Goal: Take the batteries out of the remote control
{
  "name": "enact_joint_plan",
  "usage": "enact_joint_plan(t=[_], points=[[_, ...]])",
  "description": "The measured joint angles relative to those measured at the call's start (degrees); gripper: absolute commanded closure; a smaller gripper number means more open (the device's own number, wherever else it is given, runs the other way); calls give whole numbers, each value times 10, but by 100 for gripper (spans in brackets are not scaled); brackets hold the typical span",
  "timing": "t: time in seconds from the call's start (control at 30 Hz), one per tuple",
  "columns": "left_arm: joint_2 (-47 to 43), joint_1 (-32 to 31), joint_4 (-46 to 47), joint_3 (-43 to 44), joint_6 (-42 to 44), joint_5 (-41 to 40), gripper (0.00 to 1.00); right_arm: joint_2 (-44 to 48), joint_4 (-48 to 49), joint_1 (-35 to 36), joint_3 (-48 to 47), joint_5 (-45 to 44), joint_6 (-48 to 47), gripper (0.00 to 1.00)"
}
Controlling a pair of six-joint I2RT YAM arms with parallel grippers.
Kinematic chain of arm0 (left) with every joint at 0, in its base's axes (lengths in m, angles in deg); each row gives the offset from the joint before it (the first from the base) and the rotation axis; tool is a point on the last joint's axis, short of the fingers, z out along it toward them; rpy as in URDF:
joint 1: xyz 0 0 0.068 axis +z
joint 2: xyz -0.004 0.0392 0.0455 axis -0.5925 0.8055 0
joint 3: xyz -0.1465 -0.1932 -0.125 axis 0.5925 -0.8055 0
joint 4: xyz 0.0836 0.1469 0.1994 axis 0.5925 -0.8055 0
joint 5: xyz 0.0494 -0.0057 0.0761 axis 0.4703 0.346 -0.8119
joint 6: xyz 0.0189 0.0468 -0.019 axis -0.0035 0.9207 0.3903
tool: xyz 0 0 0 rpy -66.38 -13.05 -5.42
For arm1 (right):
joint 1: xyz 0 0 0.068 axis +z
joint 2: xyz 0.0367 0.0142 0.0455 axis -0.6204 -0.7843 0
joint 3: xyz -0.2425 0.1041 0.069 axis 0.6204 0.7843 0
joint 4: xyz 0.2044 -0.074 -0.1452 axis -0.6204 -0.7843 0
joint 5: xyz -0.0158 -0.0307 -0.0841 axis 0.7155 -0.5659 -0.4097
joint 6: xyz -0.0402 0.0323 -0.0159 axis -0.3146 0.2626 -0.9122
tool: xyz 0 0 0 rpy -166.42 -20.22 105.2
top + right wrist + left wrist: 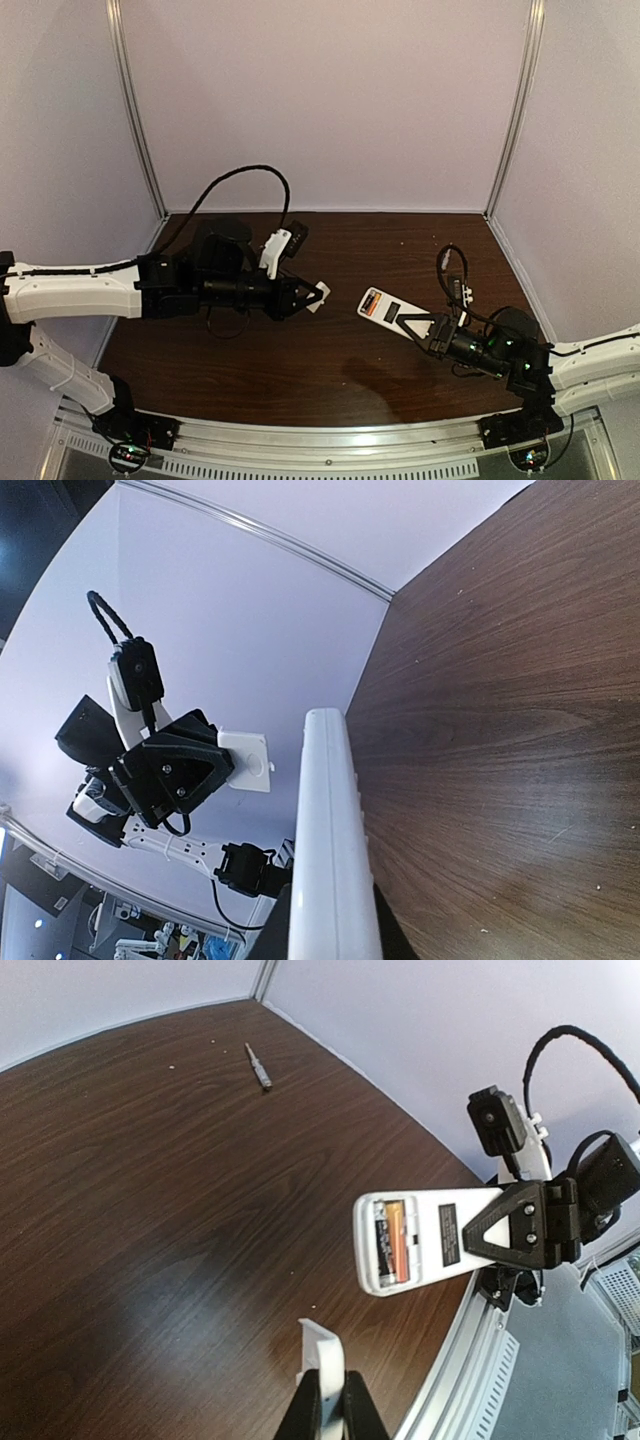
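The right gripper [412, 322] is pressed together on one end of the remote [380, 303] and holds it over the right part of the table [250, 370], not far from the near edge. The free end of the remote points to the left, toward the other arm. In the left wrist view the back of the remote [420, 1240] is turned to the camera and its compartment is open. The batteries [390, 1243] lie inside this compartment, side by side, at the end away from the right gripper [520, 1230]. One is orange and the one beside it looks dark. A dark label [447, 1233] sits on the back between the compartment and the gripper.

The left gripper [305, 296] is near the middle of the table, just left of the remote but not touching it. Its fingers pinch a small white cover [319, 294] by one edge. In the left wrist view the cover [318, 1345] stands up out of the closed fingers [350, 1405]. In the right wrist view the remote [330, 850] shows only its thin edge, and the cover [245, 760] is seen flat in the left gripper [170, 775].

A thin silvery stick [258, 1065] lies on the table far from both grippers, close to the far wall.
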Motion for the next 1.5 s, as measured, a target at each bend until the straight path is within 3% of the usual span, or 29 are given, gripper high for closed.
enact_joint_plan(t=[0.5, 0.83, 1.1, 1.5], points=[[-24, 0, -126, -35, -11, -222, 100, -61, 24, 0, 0, 0, 0, 100], [41, 0, -261, -33, -64, -388, 100, -79, 38, 0, -1, 1, 0, 100], [105, 14, -323, -29, -102, -447, 100, -80, 39, 0, -2, 0, -2, 100], [171, 58, -337, -36, -128, -460, 100, -78, 34, 0, -3, 0, -12, 100]])
